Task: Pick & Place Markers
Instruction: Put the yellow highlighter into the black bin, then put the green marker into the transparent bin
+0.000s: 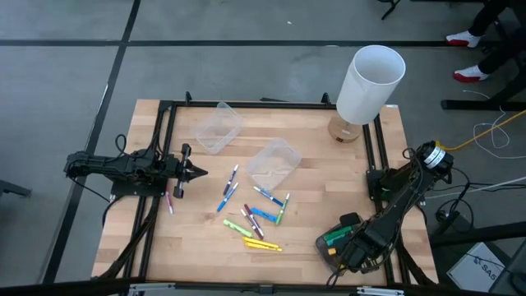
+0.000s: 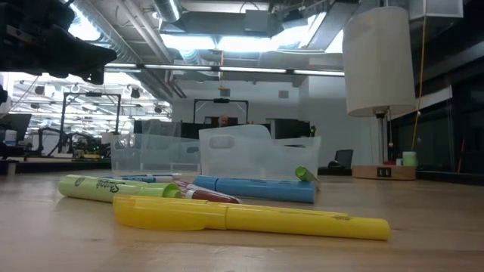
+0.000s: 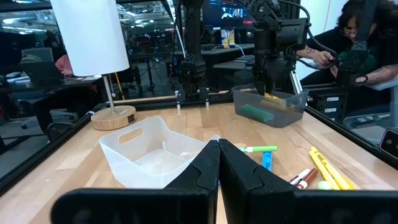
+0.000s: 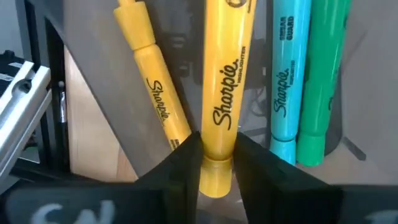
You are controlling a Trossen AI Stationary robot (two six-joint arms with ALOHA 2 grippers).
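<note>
The right gripper [image 4: 217, 163] pinches a smooth yellow marker [image 4: 225, 93] between its dark fingers, over a dark grey plastic tub [image 1: 345, 240]. The left gripper [image 1: 200, 172] is clenched empty above the wooden table [image 1: 312, 247].

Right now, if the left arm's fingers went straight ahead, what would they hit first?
Probably nothing close by; the shut fingers of the left gripper are level and would pass above the clear tub, though depth is hard to judge.
</note>
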